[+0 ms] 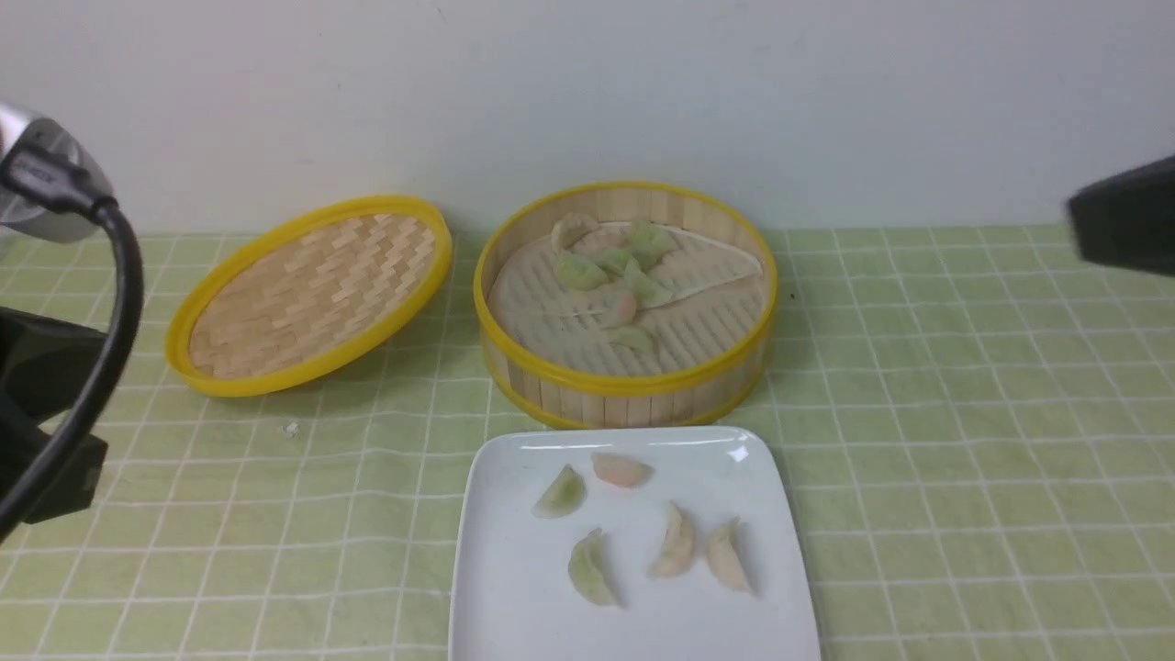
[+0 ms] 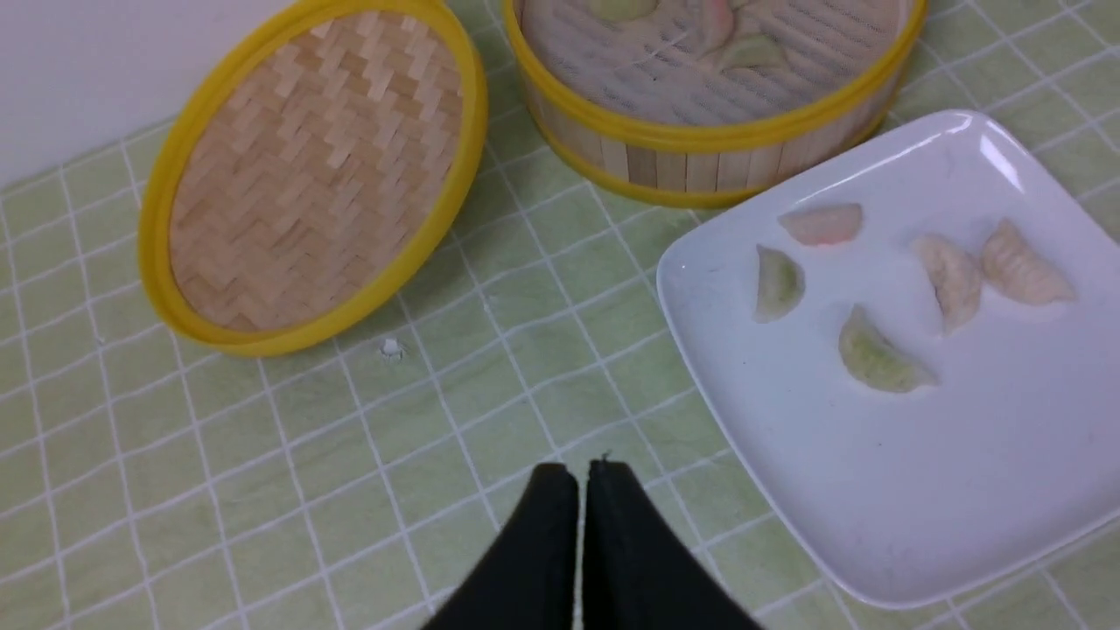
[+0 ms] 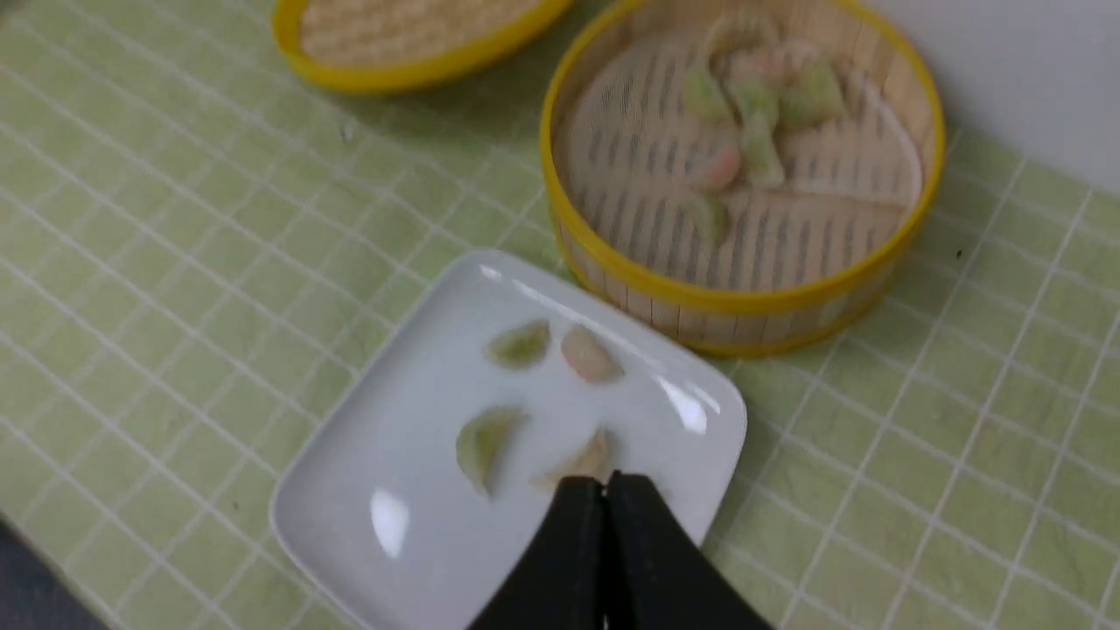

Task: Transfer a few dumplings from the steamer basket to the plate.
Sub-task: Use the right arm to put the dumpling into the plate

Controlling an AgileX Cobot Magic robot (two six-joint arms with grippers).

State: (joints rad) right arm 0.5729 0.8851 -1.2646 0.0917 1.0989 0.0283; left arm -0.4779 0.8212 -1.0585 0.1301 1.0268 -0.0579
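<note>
Nearest, the plate (image 1: pixel 514 588) carries five dumplings (image 1: pixel 677 542): two green, one pink, two cream. The right gripper (image 3: pixel 605 486) hangs in the air well to the right of the plate, fingers pressed together on nothing. The left gripper (image 2: pixel 582 472), likewise closed and empty, hangs over the checked cloth (image 1: pixel 918 459) beside the plate. Behind stands the steamer basket (image 1: pixel 624 381), holding more dumplings, with a woven lid (image 1: pixel 312 294) to its left.

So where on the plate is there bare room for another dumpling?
The plate is bare between its near edge and the five dumplings. Its middle and far half are crowded.
</note>
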